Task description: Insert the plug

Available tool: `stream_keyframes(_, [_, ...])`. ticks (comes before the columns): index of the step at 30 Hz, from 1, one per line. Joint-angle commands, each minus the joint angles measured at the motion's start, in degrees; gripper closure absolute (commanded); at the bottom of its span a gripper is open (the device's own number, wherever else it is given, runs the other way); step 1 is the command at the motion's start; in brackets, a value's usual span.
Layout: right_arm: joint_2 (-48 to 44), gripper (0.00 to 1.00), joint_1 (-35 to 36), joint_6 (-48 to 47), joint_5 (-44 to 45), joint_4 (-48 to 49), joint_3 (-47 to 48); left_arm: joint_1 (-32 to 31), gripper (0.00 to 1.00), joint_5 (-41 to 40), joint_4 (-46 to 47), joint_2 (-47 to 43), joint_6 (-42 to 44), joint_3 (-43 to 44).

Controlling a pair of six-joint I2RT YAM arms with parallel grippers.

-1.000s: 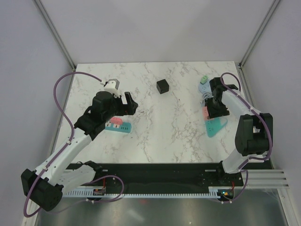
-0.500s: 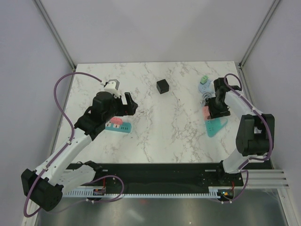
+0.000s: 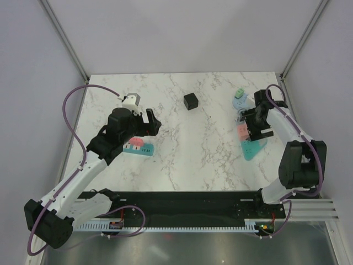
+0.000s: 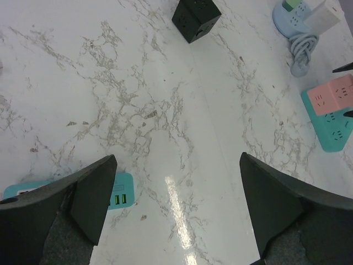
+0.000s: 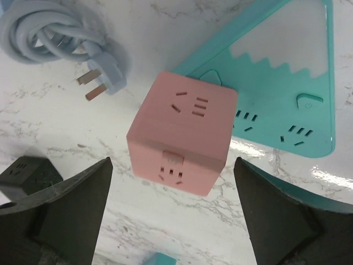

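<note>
- The right gripper point(image 3: 257, 126) hangs straight over the pink cube adapter point(image 5: 182, 132). Its jaws are spread wide and grip nothing, and bare marble shows between each finger point(image 5: 71, 210) and the cube's sides.
- The cube sits right under the palm, centred between the two fingers. It rests at a corner of the teal triangular power strip point(image 5: 287, 72), which runs out past one fingertip.
- From where I stand I can't tell whether its pins are fully home. I'd judge the step in hand to be seating the cube, or checking that it is seated.
- The cube stands turned a little against the line of the fingers. A small wrist twist first would let them close on two opposite flat faces, not on corners.
- Then press straight down with no rocking, since the light strip could skid on the marble table point(image 3: 193, 149).
- Mind the other finger. The pale blue cable's plug point(image 5: 105, 80) lies loose just beyond its tip, and a black cube socket point(image 5: 25, 174) sits further out on that side.
- The left gripper point(image 4: 176, 160) is likewise open and empty. It hovers with the end of a teal power strip point(image 4: 118, 190) beneath one finger, well apart from the work.
</note>
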Motion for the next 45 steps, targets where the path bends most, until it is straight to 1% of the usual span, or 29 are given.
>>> stream_keyframes(1, [-5.3, 0.02, -0.2, -2.1, -2.0, 0.6, -0.2, -0.1, 0.00, -0.1, 1.6, -0.8, 2.7, -0.1])
stream_keyframes(4, [-7.6, 0.02, -0.2, -3.5, -2.8, 0.3, -0.7, -0.2, 0.00, 0.6, 1.7, -0.7, 3.1, 0.0])
stream_keyframes(8, [-9.8, 0.02, -0.2, -9.0, -5.3, -0.8, -0.2, -0.2, 0.00, 3.1, 1.6, -0.7, 6.3, 0.8])
stream_keyframes(10, [-11.7, 0.02, -0.2, -14.8, -5.5, -0.6, 0.3, -0.2, 0.02, 6.4, 2.0, -0.9, 6.4, 1.7])
stream_keyframes(11, [-13.0, 0.02, -0.3, -16.9, -7.3, -0.6, 0.5, -0.2, 0.03, 7.0, 2.1, -0.5, 5.9, 2.0])
stream_keyframes(12, [-13.7, 0.02, -0.2, -21.8, -7.4, -0.7, 0.7, -0.2, 0.04, 7.8, 2.4, -0.1, 5.9, 2.4])
stream_keyframes(13, [-14.4, 0.02, -0.2, -24.4, -7.6, -0.9, 1.2, -0.2, 0.05, 9.8, 3.2, 0.5, 6.6, 3.3])
stream_keyframes(15, [-16.3, 0.02, -0.3, -29.8, -9.5, -0.6, 2.1, -0.2, 0.06, 10.9, 3.3, 4.5, 8.0, 6.0])
stream_keyframes(16, [-17.1, 0.02, -0.2, -33.7, -10.1, -0.1, 2.0, -0.2, 0.06, 10.8, 3.2, 6.5, 9.5, 7.2])
stream_keyframes(17, [-19.1, 0.02, -0.2, -35.4, -11.8, 0.6, 1.5, -0.2, 0.06, 10.3, 3.0, 8.4, 10.1, 8.5])
stream_keyframes(18, [-20.3, 0.02, -0.2, -36.7, -12.4, 2.6, 0.1, -0.2, 0.07, 8.7, 2.8, 12.8, 10.4, 11.5])
stream_keyframes(20, [-23.8, 0.02, -0.2, -40.8, -14.7, 4.7, -1.6, -0.2, 0.07, 6.6, 1.5, 17.1, 10.0, 14.9])
stream_keyframes(21, [-25.2, 0.02, -0.1, -41.8, -15.5, 6.8, -3.4, -0.2, 0.07, 4.6, 1.2, 21.7, 9.4, 18.3])
stream_keyframes(22, [-27.6, 0.02, -0.2, -43.5, -16.2, 7.9, -4.3, -0.2, 0.07, 3.6, 1.0, 23.6, 6.8, 20.0])
stream_keyframes(23, [-29.0, 0.02, -0.3, -44.0, -16.8, 9.1, -5.2, -0.2, 0.07, 1.1, 0.7, 26.2, 4.4, 21.9])
stream_keyframes(24, [-30.0, 0.02, -0.2, -44.1, -17.6, 10.9, -6.6, -0.3, 0.07, -2.8, -0.3, 28.5, 1.6, 26.0])
stream_keyframes(25, [-31.9, 0.02, -0.2, -44.1, -17.7, 11.5, -7.1, -0.2, 0.07, -3.8, -1.4, 33.1, -4.6, 28.3])
stream_keyframes(27, [-33.3, 0.02, -0.2, -42.6, -17.5, 12.0, -8.1, -0.2, 0.07, -2.4, -2.9, 37.2, -8.8, 33.8])
stream_keyframes(28, [-34.5, 0.02, -0.2, -42.1, -17.9, 12.1, -8.6, -0.2, 0.09, -2.1, -3.0, 41.5, -12.9, 35.2])
stream_keyframes(30, [-35.5, 0.02, -0.2, -40.6, -20.4, 13.6, -10.4, -0.3, 0.10, -1.5, -4.2, 45.9, -16.1, 40.5])
stream_keyframes(31, [-36.5, 0.02, -0.2, -40.4, -21.3, 14.4, -11.2, -0.5, 0.11, -2.0, -5.0, 47.9, -16.7, 42.6])
stream_keyframes(32, [-36.8, 0.02, -0.2, -40.1, -22.1, 15.1, -11.8, -0.8, 0.11, -2.8, -6.0, 52.1, -16.8, 44.8])
stream_keyframes(33, [-37.3, 0.02, -0.3, -39.6, -22.8, 15.7, -12.8, -1.5, 0.10, -4.4, -7.6, 53.9, -16.7, 48.9])
stream_keyframes(35, [-38.2, 0.02, -0.2, -39.4, -23.3, 15.9, -13.3, -2.4, 0.09, -7.2, -9.1, 58.9, -16.6, 53.1])
stream_keyframes(36, [-38.5, 0.02, -0.3, -39.3, -23.5, 16.1, -13.8, -3.2, 0.08, -10.5, -11.3, 60.5, -16.8, 57.1])
stream_keyframes(38, [-39.2, 0.02, -0.2, -39.3, -23.4, 16.1, -14.0, -4.0, 0.08, -13.0, -13.8, 64.1, -16.9, 61.5])
stream_keyframes(39, [-39.3, 0.02, -0.2, -39.3, -23.4, 16.0, -14.0, -4.7, 0.07, -15.0, -15.2, 67.5, -17.2, 65.6])
stream_keyframes(40, [-39.4, 0.02, -0.2, -39.2, -23.4, 16.0, -13.9, -5.0, 0.07, -15.2, -16.4, 69.0, -17.0, 67.4])
stream_keyframes(45, [-39.3, 0.02, 0.3, -39.2, -23.1, 16.0, -13.2, -6.1, 0.08, -15.5, -16.5, 77.4, -16.5, 75.6])
